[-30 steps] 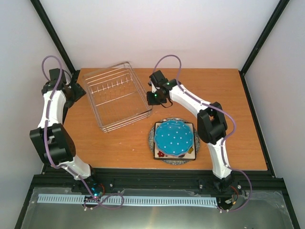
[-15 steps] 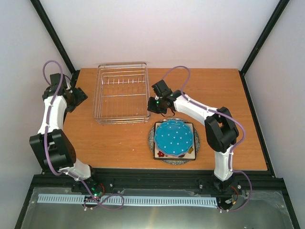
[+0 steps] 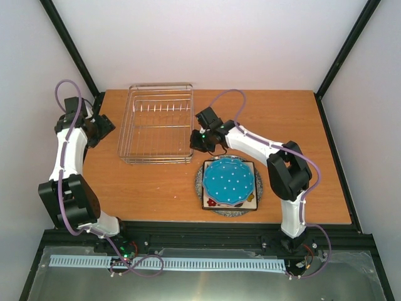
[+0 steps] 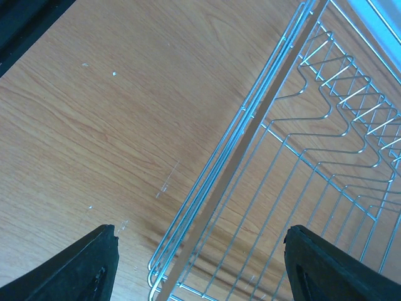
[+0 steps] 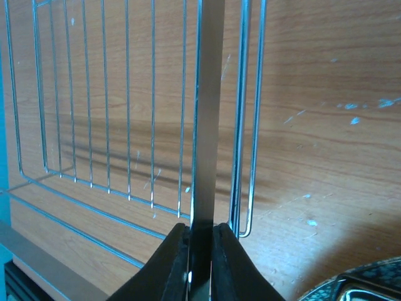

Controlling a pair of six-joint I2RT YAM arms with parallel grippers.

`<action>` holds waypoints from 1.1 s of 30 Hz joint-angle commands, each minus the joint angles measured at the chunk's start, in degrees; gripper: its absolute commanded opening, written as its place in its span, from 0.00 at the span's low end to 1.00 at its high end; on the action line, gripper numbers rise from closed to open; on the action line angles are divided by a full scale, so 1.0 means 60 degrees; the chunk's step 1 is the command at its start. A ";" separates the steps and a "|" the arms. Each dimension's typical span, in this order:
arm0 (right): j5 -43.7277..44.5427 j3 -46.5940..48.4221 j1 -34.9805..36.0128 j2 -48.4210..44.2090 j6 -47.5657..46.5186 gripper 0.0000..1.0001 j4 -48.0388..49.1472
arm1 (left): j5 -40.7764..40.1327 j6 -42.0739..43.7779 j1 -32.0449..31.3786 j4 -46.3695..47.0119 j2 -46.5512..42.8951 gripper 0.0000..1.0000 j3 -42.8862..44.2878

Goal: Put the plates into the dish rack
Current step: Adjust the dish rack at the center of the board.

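Note:
The silver wire dish rack point(image 3: 158, 124) stands squarely at the back left of the table. My right gripper point(image 3: 196, 141) is starting to open around the rack's right rim point(image 5: 207, 125) near its front corner. A blue white-dotted scalloped plate point(image 3: 229, 182) lies on top of a square cream flowered plate point(image 3: 252, 202) and a round grey speckled plate point(image 3: 199, 183), stacked just right of the rack's front. My left gripper point(image 3: 105, 127) is open and empty just left of the rack; its wrist view shows the rack's left rim point(image 4: 263, 100) between the spread jaws.
The wooden table point(image 3: 301, 125) ends at black frame posts at the back corners and a black rail at the front. The plate stack's grey rim point(image 5: 369, 281) shows at the right wrist view's lower right corner.
The rack has swung from a skewed angle to square with the table, pulled by my right gripper. The left arm has hardly moved.

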 commanded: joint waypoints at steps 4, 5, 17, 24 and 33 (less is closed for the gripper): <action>-0.0231 0.0247 0.0330 0.0050 -0.0240 0.26 -0.0543 | 0.0354 0.0204 0.0014 0.0213 -0.0364 0.73 0.0048; -0.0133 0.0225 0.0330 -0.0058 -0.0306 0.29 -0.0556 | 0.0461 0.0215 0.0014 0.0268 -0.0421 0.74 0.0019; 0.1167 -0.1026 0.0286 -0.2141 -0.0405 0.41 -0.0964 | 0.1141 0.0499 -0.0123 -0.0032 -0.1816 0.74 0.0093; 0.2810 -0.2702 0.0271 -0.4817 -0.0282 0.45 -0.3060 | 0.2038 -0.0105 -0.1967 0.0540 -0.2761 0.74 -0.1352; 0.3804 -0.4495 -0.0089 -0.7749 -0.0259 0.42 -0.5606 | 0.2572 -0.0350 -0.3865 0.0963 -0.4086 0.78 -0.2872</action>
